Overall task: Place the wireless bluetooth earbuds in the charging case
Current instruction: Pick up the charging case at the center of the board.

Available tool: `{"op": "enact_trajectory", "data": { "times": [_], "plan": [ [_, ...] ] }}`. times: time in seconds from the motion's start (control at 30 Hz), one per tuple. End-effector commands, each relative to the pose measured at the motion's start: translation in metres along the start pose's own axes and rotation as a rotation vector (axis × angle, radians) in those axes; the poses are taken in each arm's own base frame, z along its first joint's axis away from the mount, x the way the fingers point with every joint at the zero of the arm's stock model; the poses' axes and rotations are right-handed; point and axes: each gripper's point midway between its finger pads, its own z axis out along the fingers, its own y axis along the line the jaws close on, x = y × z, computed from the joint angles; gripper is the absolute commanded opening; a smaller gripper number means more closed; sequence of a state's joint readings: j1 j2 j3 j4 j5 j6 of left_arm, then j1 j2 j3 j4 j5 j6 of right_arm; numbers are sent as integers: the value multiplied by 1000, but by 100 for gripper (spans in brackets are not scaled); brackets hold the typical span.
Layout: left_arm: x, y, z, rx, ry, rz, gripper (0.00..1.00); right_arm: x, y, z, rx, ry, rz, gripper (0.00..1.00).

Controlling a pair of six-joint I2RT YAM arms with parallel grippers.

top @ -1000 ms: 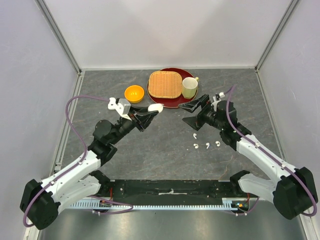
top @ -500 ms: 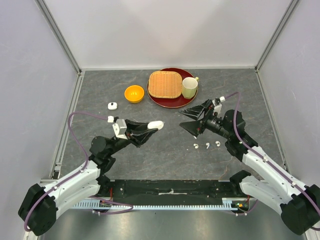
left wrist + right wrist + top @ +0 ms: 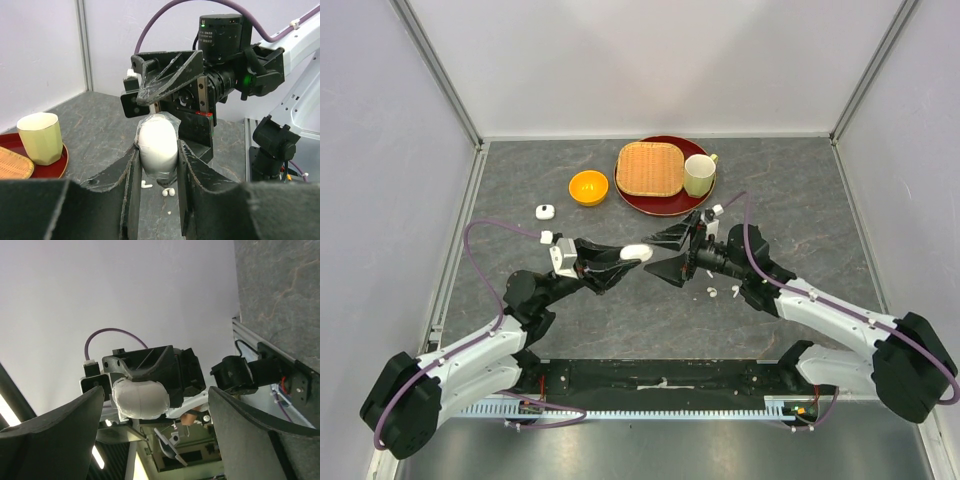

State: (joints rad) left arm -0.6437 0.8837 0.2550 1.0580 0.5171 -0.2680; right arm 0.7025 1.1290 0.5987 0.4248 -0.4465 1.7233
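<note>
The white, egg-shaped charging case is held off the table, with my left gripper shut on its sides. In the left wrist view the case sits upright between the black fingers. My right gripper faces it, open wide, its fingertips just short of the case's free end. In the right wrist view the case shows in the gap of the right gripper, untouched. The small white earbuds lie on the grey table below the right arm, partly hidden by it.
A second small white case lies at the left. An orange bowl stands behind it. At the back a red tray carries a woven basket and a pale cup. Grey walls close off both sides.
My left arm has carried the case a little nearer to me. My right arm has swung left until its open jaws face the case. The second white case has come into full view.
</note>
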Motion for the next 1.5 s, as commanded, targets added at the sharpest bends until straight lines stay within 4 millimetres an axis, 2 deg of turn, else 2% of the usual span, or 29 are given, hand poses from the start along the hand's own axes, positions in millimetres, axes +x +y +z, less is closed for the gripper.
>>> {"op": "enact_trajectory", "data": {
  "times": [0.0, 0.2, 0.53, 0.8, 0.83, 0.87, 0.9, 1.13, 1.2, 1.33, 1.47],
  "plan": [
    [-26, -8, 5, 43, -85, 41, 2, 11, 35, 2, -147, 34, 36, 90],
    [-24, -9, 5, 51, -80, 40, 2, 12, 33, 2, -160, 46, 101, 72],
    [-22, -5, 7, 38, -79, 40, 2, 26, 40, 0, -178, 105, 170, 69],
    [-19, -7, 9, 51, -72, 16, 2, 31, 42, 0, -217, 138, 202, 59],
    [-19, -6, 8, 46, -72, 16, 2, 31, 42, 1, -215, 141, 204, 58],
    [-18, -7, 8, 46, -71, 15, 2, 33, 42, 1, -216, 144, 200, 50],
    [-18, -7, 8, 46, -71, 15, 2, 33, 42, 1, -216, 142, 201, 47],
    [-16, -6, 10, 43, -59, -10, 2, 32, 39, 0, -218, 130, 190, 34],
    [-13, -4, 11, 33, -41, -36, 2, 32, 39, 1, -213, 121, 162, 24],
    [-13, -4, 15, 32, -28, -89, 17, 29, 35, 3, -160, 76, 80, 14],
    [-11, -3, 17, 31, -16, -105, 24, 24, 27, 6, -89, 26, 23, 12]
  ]
}}
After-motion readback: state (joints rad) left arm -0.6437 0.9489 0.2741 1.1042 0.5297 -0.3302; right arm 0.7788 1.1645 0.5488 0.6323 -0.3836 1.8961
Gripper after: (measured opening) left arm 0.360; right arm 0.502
